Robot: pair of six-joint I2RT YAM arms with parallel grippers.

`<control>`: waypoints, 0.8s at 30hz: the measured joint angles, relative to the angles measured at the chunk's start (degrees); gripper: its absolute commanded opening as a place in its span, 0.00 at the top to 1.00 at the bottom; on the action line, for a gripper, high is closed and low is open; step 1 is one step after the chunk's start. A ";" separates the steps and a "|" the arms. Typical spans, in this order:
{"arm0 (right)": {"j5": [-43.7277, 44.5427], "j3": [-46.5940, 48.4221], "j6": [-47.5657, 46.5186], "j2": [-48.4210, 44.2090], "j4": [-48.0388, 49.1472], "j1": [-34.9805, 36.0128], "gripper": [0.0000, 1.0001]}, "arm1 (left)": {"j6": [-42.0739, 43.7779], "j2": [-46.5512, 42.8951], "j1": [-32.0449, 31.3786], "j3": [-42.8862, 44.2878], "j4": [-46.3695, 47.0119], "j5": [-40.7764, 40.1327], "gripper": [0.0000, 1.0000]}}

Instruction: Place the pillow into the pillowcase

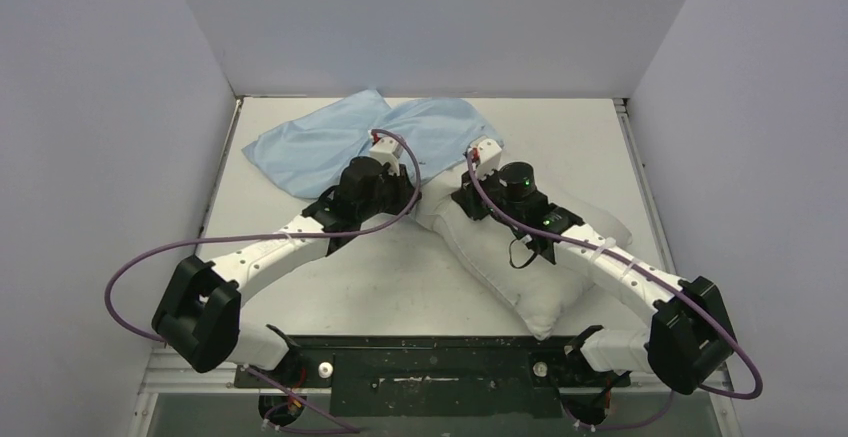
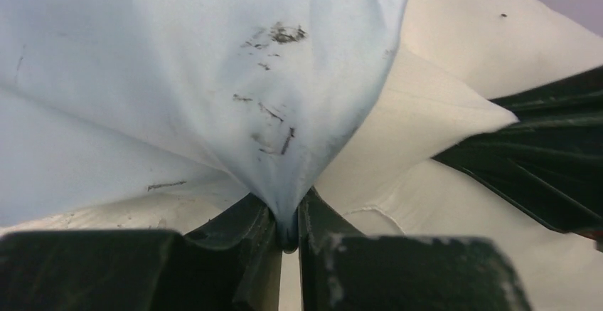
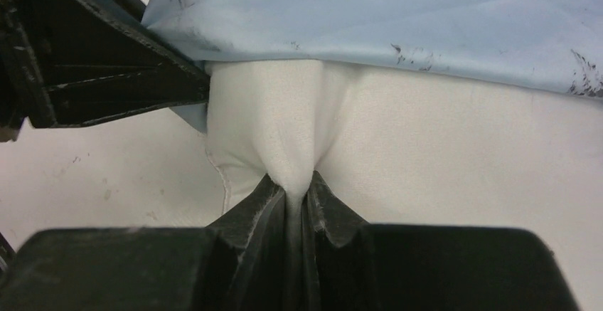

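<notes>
- Two grippers work side by side at the far middle of the table point(image 1: 330, 287), each with cloth pinched between its tips.
- The left gripper point(image 2: 288, 227) is clamped on a fold of the pillowcase point(image 2: 163, 76), the pale blue cloth drawn up into a tent above it.
- The right gripper point(image 3: 294, 191) is clamped on a pinch of the pillow point(image 3: 462, 154) at its far end, just under the edge of the blue cloth.
- The pillowcase lies wrinkled and mostly flat at the back of the table, left of centre. The pillow stretches diagonally from there toward the near right, its far end touching the blue cloth and tucked just beneath it.
- The step in hand appears to be the start of the stuffing: case edge lifted, pillow end gripped, nearly all of the pillow outside the case.
- Whether the left gripper holds one layer of the opening or both is hard to tell from these views.
- The next move likely calls for the left gripper to hold the mouth raised and open while the right gripper pushes the pillow end forward under it. A grip on both layers would keep the mouth shut.
</notes>
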 measured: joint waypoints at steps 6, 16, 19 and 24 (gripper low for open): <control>5.27 -1.90 7.10 2.78 9.97 0.07 1.00 | -0.46 -4.17 -0.31 1.29 -3.17 0.90 0.95; 18.08 -2.64 15.61 4.59 21.00 0.13 1.00 | -2.73 -6.86 -0.85 2.23 -4.17 6.99 1.00; 21.07 -3.30 17.53 4.59 22.91 0.35 1.00 | -4.22 -6.88 -0.85 2.38 -3.17 9.46 1.00; 25.22 -4.26 20.57 4.66 25.90 0.87 1.00 | -6.91 -6.80 -1.64 2.40 0.20 13.88 1.00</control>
